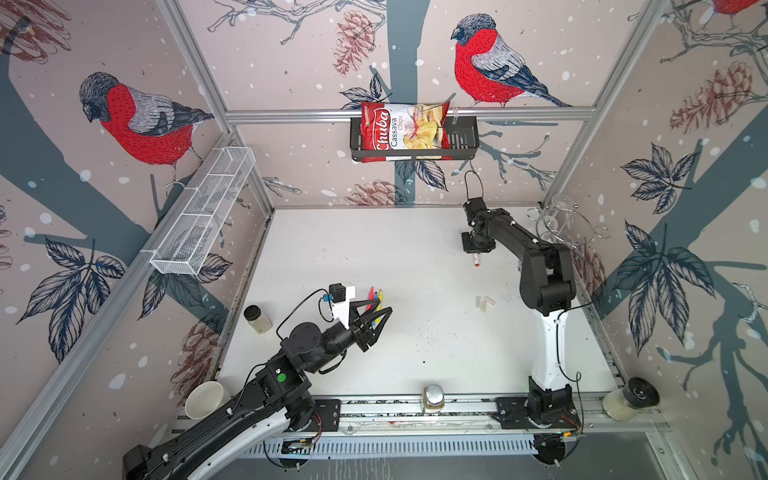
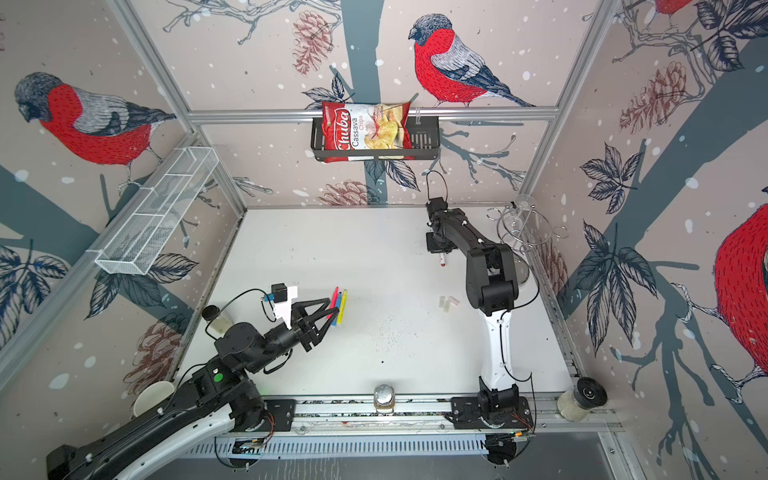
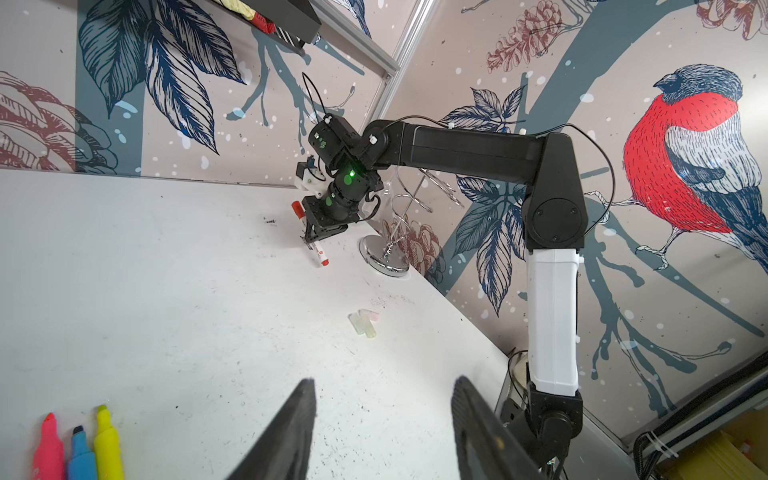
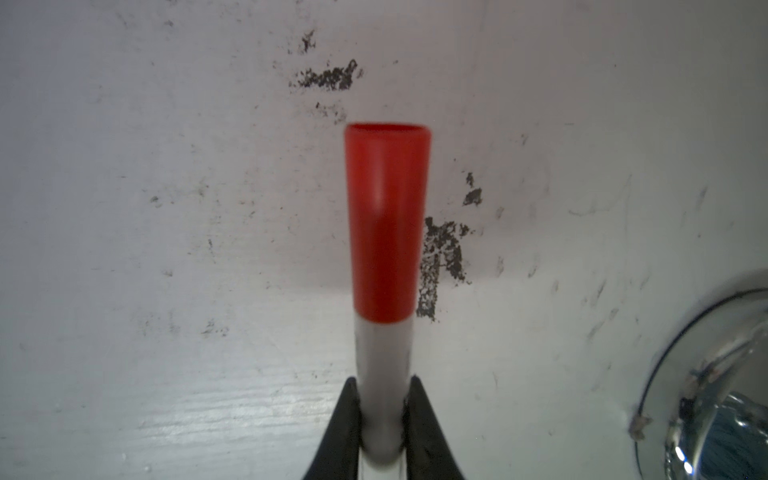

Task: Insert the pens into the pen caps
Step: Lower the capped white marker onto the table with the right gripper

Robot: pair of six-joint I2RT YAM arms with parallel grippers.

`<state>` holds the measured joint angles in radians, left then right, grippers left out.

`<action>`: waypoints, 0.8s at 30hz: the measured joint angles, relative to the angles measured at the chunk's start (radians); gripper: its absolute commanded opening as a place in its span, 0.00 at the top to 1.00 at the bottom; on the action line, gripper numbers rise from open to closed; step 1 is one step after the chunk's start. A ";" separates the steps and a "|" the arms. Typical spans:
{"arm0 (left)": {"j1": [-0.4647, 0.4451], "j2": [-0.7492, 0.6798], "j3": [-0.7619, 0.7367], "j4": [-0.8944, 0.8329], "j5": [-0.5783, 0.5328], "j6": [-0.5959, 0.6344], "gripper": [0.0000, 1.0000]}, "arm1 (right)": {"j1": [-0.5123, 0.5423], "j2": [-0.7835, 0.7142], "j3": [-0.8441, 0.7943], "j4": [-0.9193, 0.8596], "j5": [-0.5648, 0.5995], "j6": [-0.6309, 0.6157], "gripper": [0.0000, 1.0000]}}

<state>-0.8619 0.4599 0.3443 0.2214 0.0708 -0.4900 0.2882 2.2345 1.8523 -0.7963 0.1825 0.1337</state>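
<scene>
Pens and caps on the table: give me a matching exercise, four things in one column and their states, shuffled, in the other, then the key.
Things
1. white pen
2. yellow pen
3. translucent caps
4. left pincer

States
A. open, holding nothing
B. clustered on the table, away from every pen
C. clamped in the right pincer
D. lying flat beside the blue pen

Pairs: 1-C, 2-D, 3-B, 4-A
</scene>
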 measured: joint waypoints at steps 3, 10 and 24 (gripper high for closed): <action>0.000 -0.003 0.002 -0.001 0.000 0.000 0.47 | -0.003 0.024 0.025 -0.012 0.007 0.000 1.00; 0.000 -0.002 0.004 -0.001 0.000 0.000 0.47 | -0.028 0.074 0.089 -0.031 0.028 -0.002 1.00; 0.000 -0.015 0.008 -0.020 -0.004 0.000 0.47 | -0.046 0.185 0.251 -0.091 0.037 -0.004 1.00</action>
<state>-0.8619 0.4450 0.3527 0.2012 0.0669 -0.4904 0.2420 2.4191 2.1029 -0.8871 0.2192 0.1299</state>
